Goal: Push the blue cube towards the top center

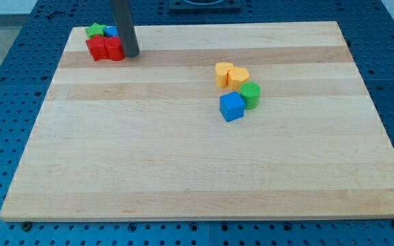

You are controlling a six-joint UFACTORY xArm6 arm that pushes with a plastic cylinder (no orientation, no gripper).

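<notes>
tool tip (131,54) touching red blocks (105,48), blue cube (231,106) well apart

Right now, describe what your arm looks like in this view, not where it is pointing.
Only the rod shows: a straight, smooth, dark grey cylinder with a slight sheen, running out of the view's top. My tip is plain and blunt, the same dark colour, beside the red blocks at the board's top left. No cables, markings or labels are visible, and the rest of the arm is out of frame.
</notes>
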